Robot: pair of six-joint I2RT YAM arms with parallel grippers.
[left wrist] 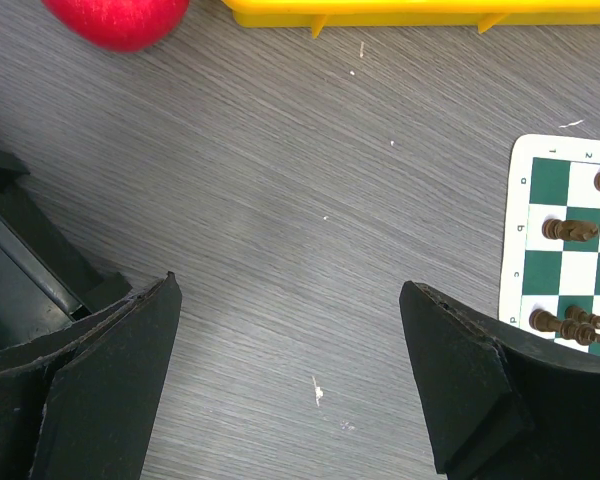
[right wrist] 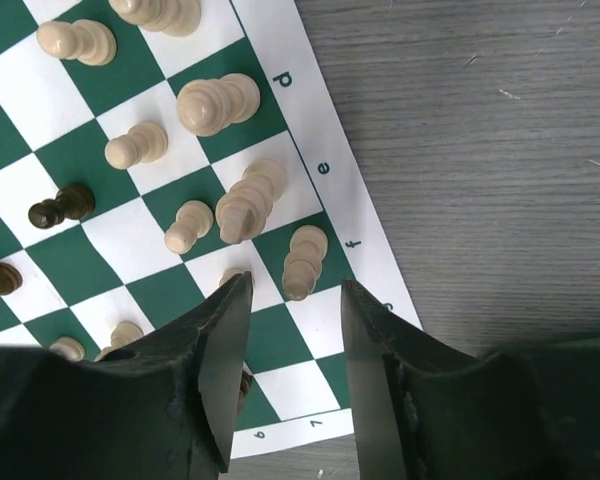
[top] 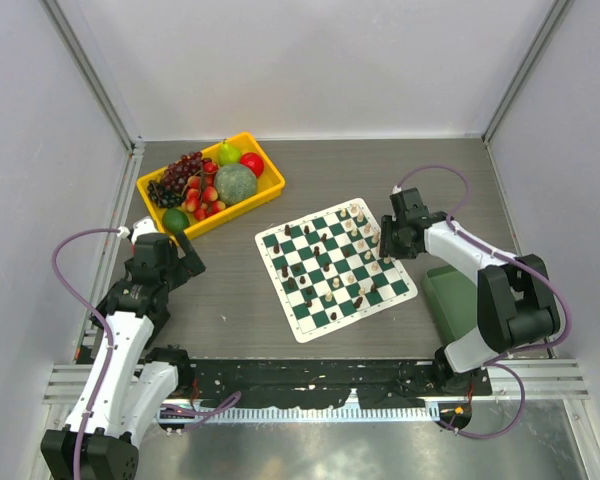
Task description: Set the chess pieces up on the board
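While the right gripper (right wrist: 295, 287) is hanging jaws apart over the board (right wrist: 305, 130), cream pieces (right wrist: 305, 262) are crowding its tips; left gripper (left wrist: 288, 287) is gaping too.

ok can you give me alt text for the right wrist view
The right tool, open, hangs over the lettered edge of a green and white chess board, with a cream piece standing free right at the gap between its fingertips. Other cream pieces and two dark pieces stand on nearby squares; grey table lies to the right.

Overhead, two wrist close-ups; common board (top: 336, 268)
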